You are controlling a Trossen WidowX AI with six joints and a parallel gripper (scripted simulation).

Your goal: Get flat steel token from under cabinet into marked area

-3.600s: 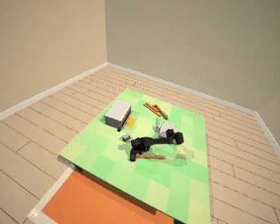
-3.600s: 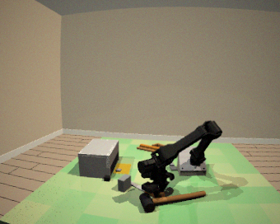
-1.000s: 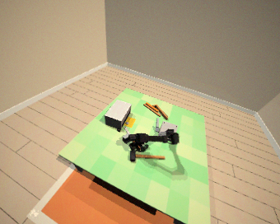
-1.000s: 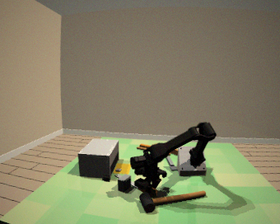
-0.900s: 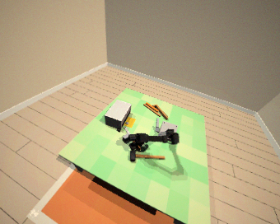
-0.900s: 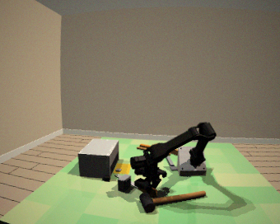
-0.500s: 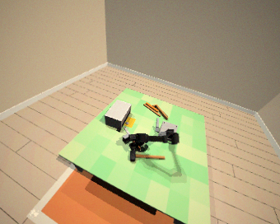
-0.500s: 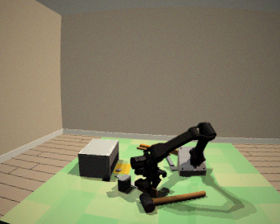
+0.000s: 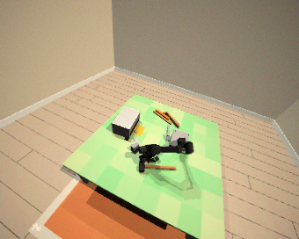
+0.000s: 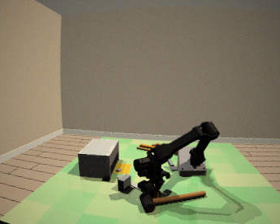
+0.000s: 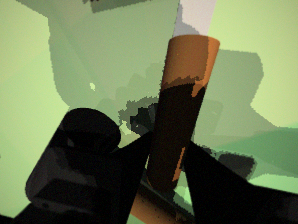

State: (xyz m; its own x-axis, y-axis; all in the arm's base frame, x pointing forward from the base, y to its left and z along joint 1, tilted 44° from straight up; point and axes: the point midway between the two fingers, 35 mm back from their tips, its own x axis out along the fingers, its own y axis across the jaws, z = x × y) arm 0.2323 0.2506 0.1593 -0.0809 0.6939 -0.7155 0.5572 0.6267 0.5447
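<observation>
My gripper [image 10: 156, 190] [image 11: 167, 138] is shut on the orange handle [image 11: 191, 57] of a tool with a pale grey shaft [image 11: 195, 19]. The tool's grey block-shaped head [image 9: 134, 148] [image 10: 123, 184] is in front of the cabinet [image 9: 127, 118] [image 10: 99, 153], clear of it. A small grey piece, seemingly the token [image 9: 135, 131] [image 10: 119, 170], lies at the cabinet side of the yellow marked area [image 9: 140, 129] [image 10: 124, 166]. It is too small to tell whether it is wholly inside. The gripper hides part of the tool.
A mallet with a black head [image 9: 142, 166] [image 10: 147, 203] and wooden handle [image 9: 164, 167] [image 10: 181, 198] lies below and beside the gripper. Orange sticks [image 9: 162, 117] [image 10: 147, 147] lie at the back. A grey strip [image 9: 168, 133] [image 10: 171, 165] lies beside the arm's base [image 9: 179, 136] [image 10: 190, 168].
</observation>
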